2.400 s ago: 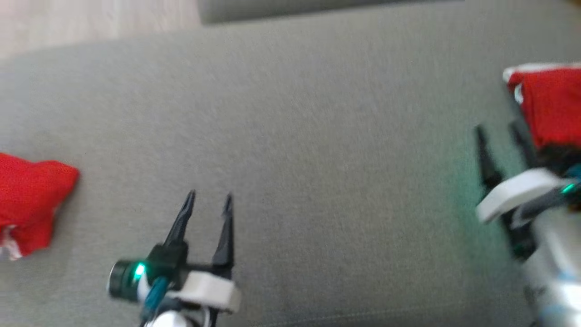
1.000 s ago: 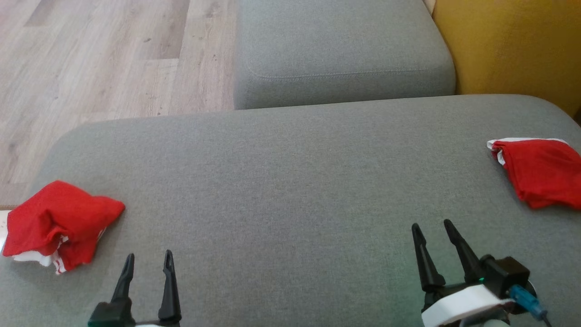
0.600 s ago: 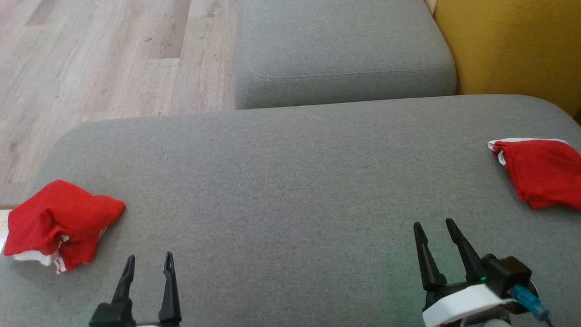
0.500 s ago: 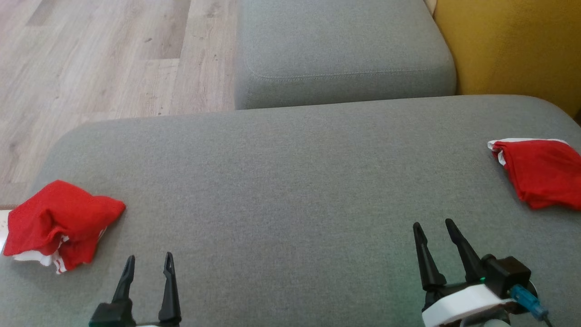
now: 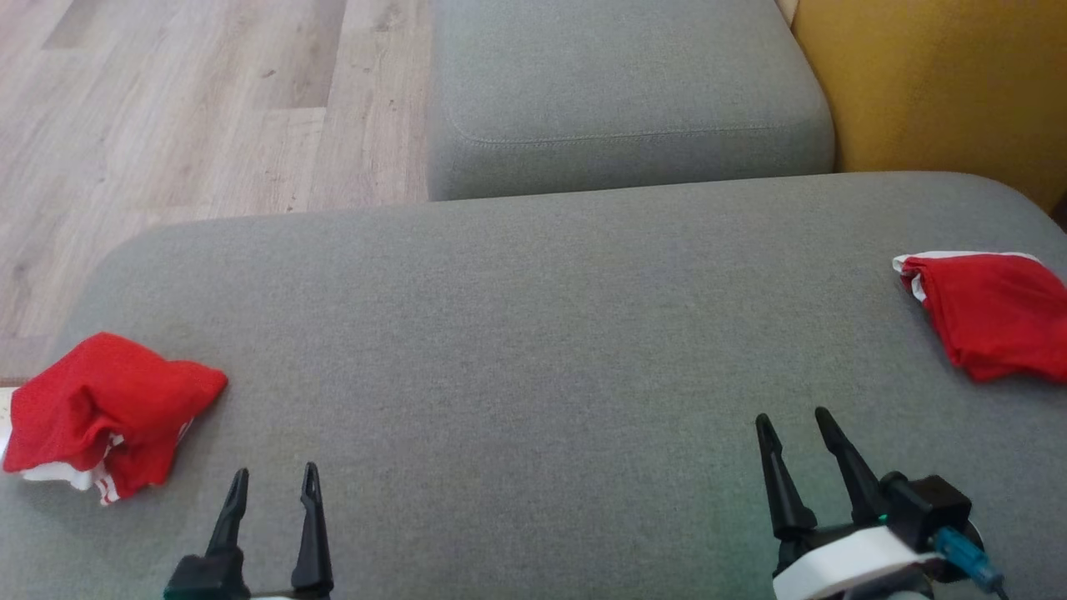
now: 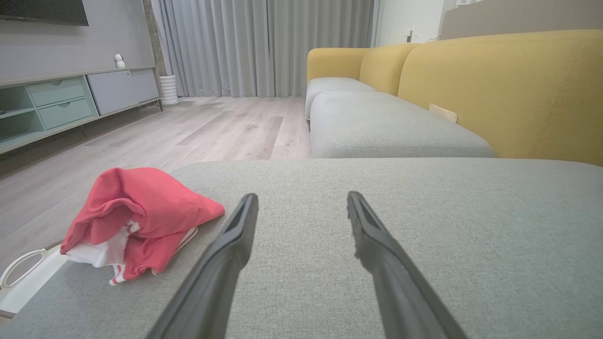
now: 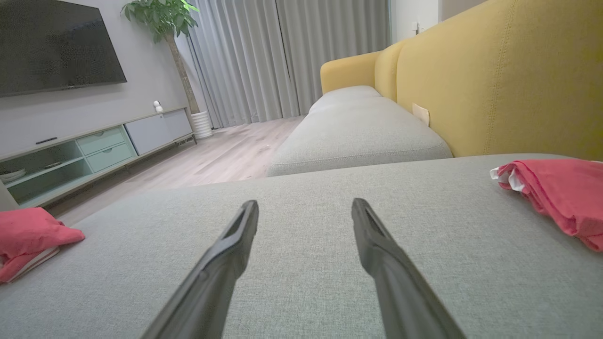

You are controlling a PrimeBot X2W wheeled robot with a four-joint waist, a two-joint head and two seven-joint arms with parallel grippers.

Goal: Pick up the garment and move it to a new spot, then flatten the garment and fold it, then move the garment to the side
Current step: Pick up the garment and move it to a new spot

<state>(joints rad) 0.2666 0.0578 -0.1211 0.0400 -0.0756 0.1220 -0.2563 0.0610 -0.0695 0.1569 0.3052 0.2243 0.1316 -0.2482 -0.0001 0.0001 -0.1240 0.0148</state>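
Head view: both grippers hang low over the grey woven sofa cushion (image 5: 533, 333), each pair of dark tapered fingers spread wide with nothing between them. The crumpled red garment (image 5: 108, 408) lies left of the left gripper (image 5: 276, 472) and a little beyond its tips, at the cushion's left edge. It is a soft heap with white striped trim showing underneath, and its longer axis runs roughly crosswise to the fingers, with a pointed corner aimed back towards them. A second red garment, folded flat (image 5: 996, 312), sits well right of the right gripper (image 5: 791, 416) and beyond its tips. It looks already dealt with, so the heap is probably the next pick, and the left arm is plainly nearer to it. Left wrist view: the heap is left of the parted fingers, near the left one but apart from it, with puffed folds, a limp knit and a white lining that spills out low. Right wrist view: the folded piece lies right of the open fingers, and the heap is far off to their left.
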